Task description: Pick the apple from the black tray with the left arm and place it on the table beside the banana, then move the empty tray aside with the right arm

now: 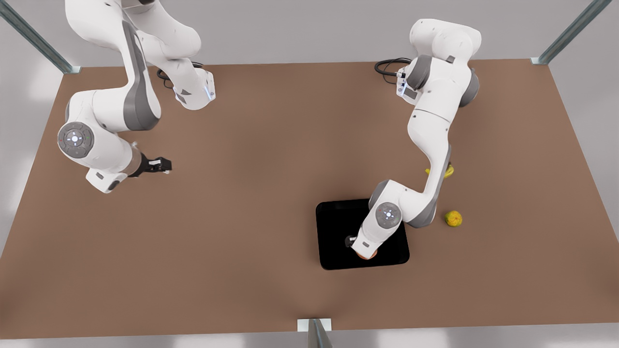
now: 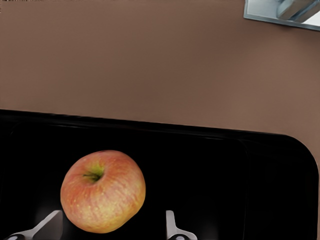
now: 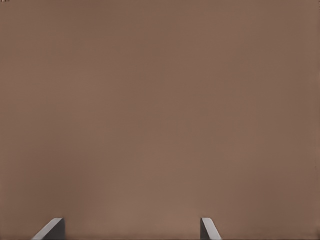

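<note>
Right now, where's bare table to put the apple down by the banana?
Bare table toward the front view's right of the banana, and between it and the yellow-green fruit. Crowded: black tray, where the open left gripper straddles the apple. Right gripper waits far off.

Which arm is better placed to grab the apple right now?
Left. Its tool hangs open over the black tray, fingers straddling the apple. The right tool waits open over bare table.
</note>
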{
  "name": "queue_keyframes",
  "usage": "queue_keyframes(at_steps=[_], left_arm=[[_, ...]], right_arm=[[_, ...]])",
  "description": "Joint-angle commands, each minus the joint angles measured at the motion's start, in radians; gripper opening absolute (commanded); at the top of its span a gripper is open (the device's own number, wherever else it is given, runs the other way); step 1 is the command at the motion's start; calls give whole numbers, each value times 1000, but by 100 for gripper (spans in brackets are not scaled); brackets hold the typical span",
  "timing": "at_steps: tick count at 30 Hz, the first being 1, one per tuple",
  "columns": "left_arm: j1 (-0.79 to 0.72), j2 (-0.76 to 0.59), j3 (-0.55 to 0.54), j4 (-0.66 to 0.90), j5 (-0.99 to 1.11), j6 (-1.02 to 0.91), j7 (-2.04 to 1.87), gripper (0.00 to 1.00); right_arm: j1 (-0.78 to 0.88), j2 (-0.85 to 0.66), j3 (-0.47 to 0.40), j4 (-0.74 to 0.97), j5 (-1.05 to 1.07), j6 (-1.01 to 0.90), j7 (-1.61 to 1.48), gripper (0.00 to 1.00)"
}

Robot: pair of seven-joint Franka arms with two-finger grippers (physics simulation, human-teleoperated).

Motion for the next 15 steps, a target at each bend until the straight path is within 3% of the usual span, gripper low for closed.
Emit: queue_keyframes(at_steps=[1, 15], left_arm=[[0, 4, 0, 1, 17, 44, -166, 100], [0, 82, 24, 1, 74, 129, -135, 100]], right_arm=[[14, -1, -1, -1, 1, -5, -3, 100], [14, -1, -1, 1, 1, -5, -3, 100]])
